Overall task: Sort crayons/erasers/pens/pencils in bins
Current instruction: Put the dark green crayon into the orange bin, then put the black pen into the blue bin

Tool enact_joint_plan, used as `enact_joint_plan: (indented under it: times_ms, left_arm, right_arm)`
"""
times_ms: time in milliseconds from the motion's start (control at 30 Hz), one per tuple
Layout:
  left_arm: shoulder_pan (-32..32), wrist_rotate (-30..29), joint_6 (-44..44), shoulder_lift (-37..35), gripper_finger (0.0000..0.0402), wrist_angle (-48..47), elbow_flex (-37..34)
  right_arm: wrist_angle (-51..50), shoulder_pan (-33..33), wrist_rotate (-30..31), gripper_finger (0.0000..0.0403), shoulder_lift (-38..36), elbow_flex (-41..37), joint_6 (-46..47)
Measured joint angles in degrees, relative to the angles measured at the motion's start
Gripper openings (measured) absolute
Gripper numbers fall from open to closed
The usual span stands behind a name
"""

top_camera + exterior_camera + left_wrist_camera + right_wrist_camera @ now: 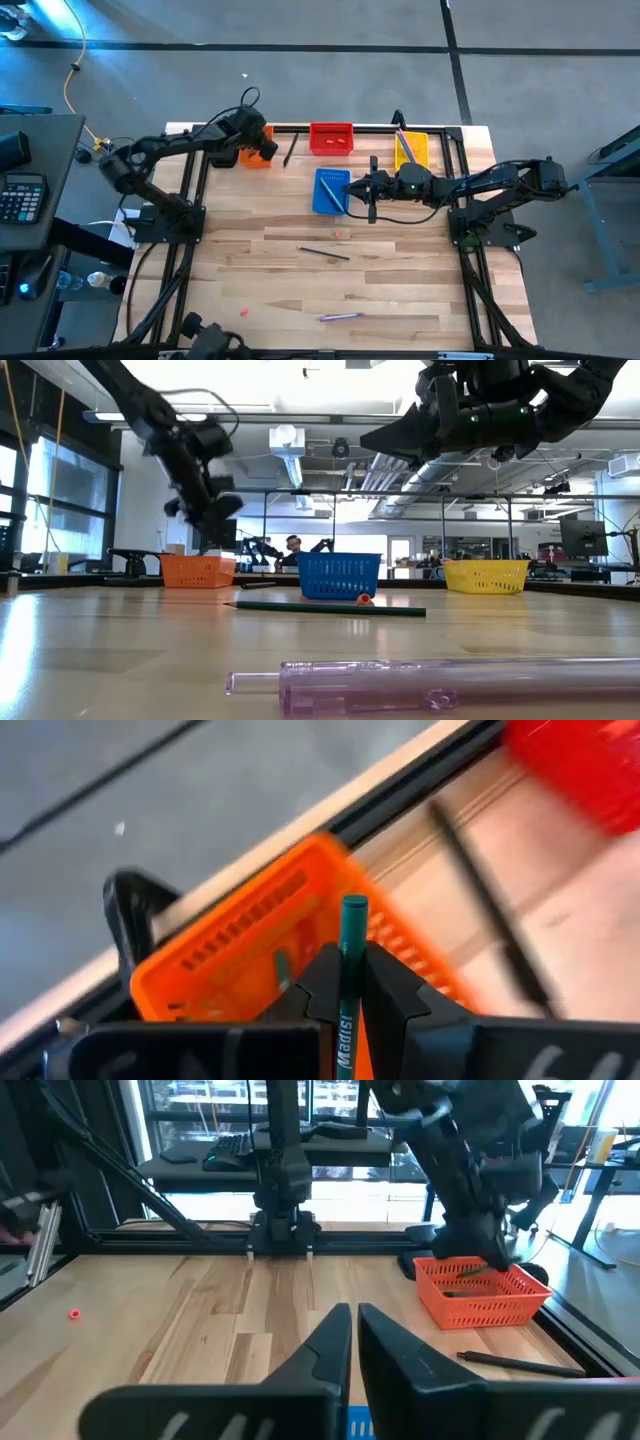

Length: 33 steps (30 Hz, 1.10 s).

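My left gripper (265, 148) hangs over the orange bin (254, 157) at the table's far left, shut on a teal-green pencil (352, 935). Another green pencil (283, 970) lies inside that bin. My right gripper (355, 187) is level above the blue bin (329, 191), its fingers shut with nothing between them (355, 1330). The red bin (331, 138) and the yellow bin (411, 150), which holds pens, stand along the far edge. A dark pencil (290, 150) lies flat between the orange and red bins. My left gripper pinches the pencil's shaft (349, 982) between its two fingers. The pencil runs along the fingers, and its free end (354, 905) sticks out past the fingertips. The fingers slant down toward the orange bin. The pencil is lifted clear, above the bin.
A dark pencil (325, 253) lies on the middle of the table, with a small eraser (338, 234) near it. A purple pen (340, 316) and another eraser (243, 311) lie near the front edge. A black rail frames the table's far side (300, 127).
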Motion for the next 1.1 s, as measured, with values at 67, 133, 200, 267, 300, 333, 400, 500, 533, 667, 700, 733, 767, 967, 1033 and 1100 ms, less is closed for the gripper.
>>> enact_joint_plan:
  times_ms: [67, 133, 200, 267, 300, 333, 400, 500, 533, 667, 700, 733, 767, 967, 1033, 1100]
  left_arm:
    - [1.6, 1.2, -0.2, 2.5, 0.0008, 0.0, 0.0]
    - [2.8, 2.1, -0.2, 4.4, 0.0008, 0.0, 0.0]
    - [3.3, 1.9, -0.7, 5.8, 0.0011, 0.2, 0.0]
    - [3.5, 1.2, -0.9, 6.4, 0.0022, 0.2, 0.0]
    - [3.5, 0.8, -1.1, 6.5, 0.0029, 0.4, 0.0]
    - [3.6, 0.6, -1.2, 6.5, 0.0038, 0.4, 0.0]
    - [3.5, 0.5, -1.2, 6.5, 0.0054, 0.4, 0.0]
    - [3.5, 0.5, -1.2, 6.5, 0.0075, 0.4, 0.0]
    - [3.5, 0.5, -1.0, 6.5, 0.0081, 0.4, 0.0]
    - [3.5, 0.3, 0.6, 5.3, 0.01, -2.0, 1.5]
    - [3.5, 0.3, 0.9, 4.6, 0.0104, -3.1, 2.4]
    - [3.4, 0.3, 1.4, 3.9, 0.0107, -4.0, 3.5]
    - [3.1, 0.6, 1.8, 2.9, 0.011, -5.2, 4.5]
    - [-1.8, 8.0, 3.1, -2.7, 0.0112, -8.7, 9.2]
    - [-4.3, 9.4, 1.7, -2.7, 0.0105, -10.5, 10.6]
    - [-6.5, 9.5, 0.8, -1.7, 0.0095, -12.6, 11.8]
  right_arm:
    - [-0.1, 0.0, 0.0, 0.0008, 0.0, 0.0, 0.0]
    - [-0.4, 0.0, 0.0, 0.0002, 0.0, 0.0, 0.0]
    - [-0.4, 0.0, 0.0, 0.0002, 0.0, 0.0, 0.0]
    - [-0.4, 0.0, 0.0, 0.0003, 0.0, 0.0, 0.0]
    - [-0.4, 0.0, 0.0, 0.0002, 0.0, 0.0, 0.0]
    - [-0.4, 0.0, 0.0, 0.0002, 0.0, 0.0, 0.0]
    - [-0.4, 0.0, 0.0, 0.0001, 0.0, 0.0, 0.0]
    - [-0.4, 0.0, 0.0, 0.0, 0.0, 0.0, 0.0]
    - [-0.4, 0.0, 0.0, 0.0, 0.0, 0.0, 0.0]
    - [-0.4, 0.0, 0.0, 0.0, 0.0, 0.0, 0.0]
    - [-0.4, 0.0, 0.0, 0.0, 0.0, 0.0, 0.0]
    - [-0.4, 0.0, 0.0, 0.0, 0.0, 0.0, 0.0]
    - [-0.4, 0.0, 0.0, 0.0, 0.0, 0.0, 0.0]
    - [-0.4, 0.0, 0.0, 0.0, 0.0, 0.0, -0.1]
    - [-0.4, 0.0, 0.0, 0.0, 0.0, 0.0, -0.4]
    - [-0.4, 0.0, 0.0, 0.0, 0.0, 0.0, -0.5]
